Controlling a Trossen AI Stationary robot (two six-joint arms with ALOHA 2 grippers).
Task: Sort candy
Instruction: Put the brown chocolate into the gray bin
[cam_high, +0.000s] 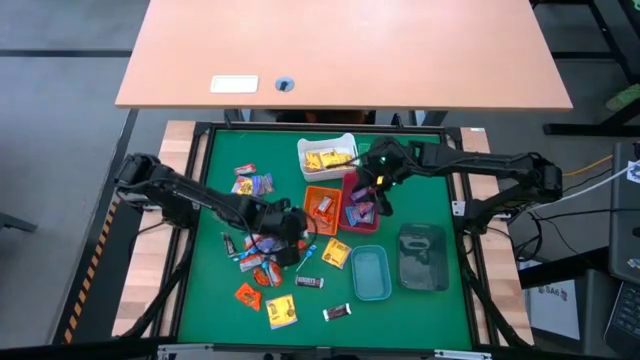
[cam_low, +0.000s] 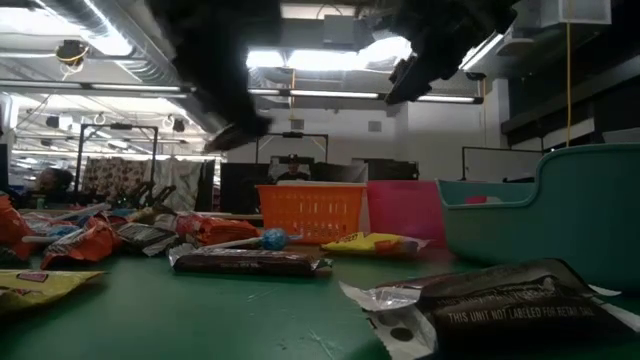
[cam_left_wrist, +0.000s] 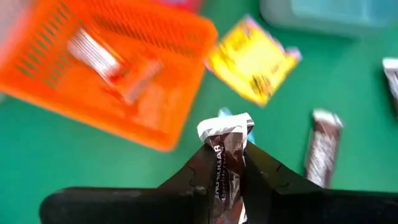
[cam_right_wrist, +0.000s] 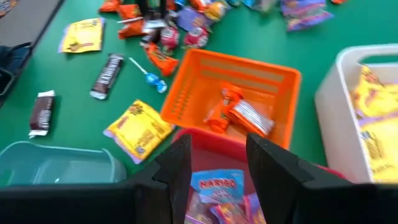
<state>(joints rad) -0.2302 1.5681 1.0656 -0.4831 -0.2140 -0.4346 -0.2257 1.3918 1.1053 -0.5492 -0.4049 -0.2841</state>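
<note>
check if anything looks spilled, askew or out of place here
Nothing stands out beyond unsorted candy scattered on the green mat. The bins stand upright. The left gripper pinches a dark brown wrapped candy; the right gripper hovers open above the red bin.

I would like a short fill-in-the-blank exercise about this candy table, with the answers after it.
1. The left claw is shut on a ____ candy.
2. The right claw hovers open over the ____ bin.
3. The white bin holds ____ candies.
4. The teal bin is ____.

Answers: brown; red; yellow; empty
</note>
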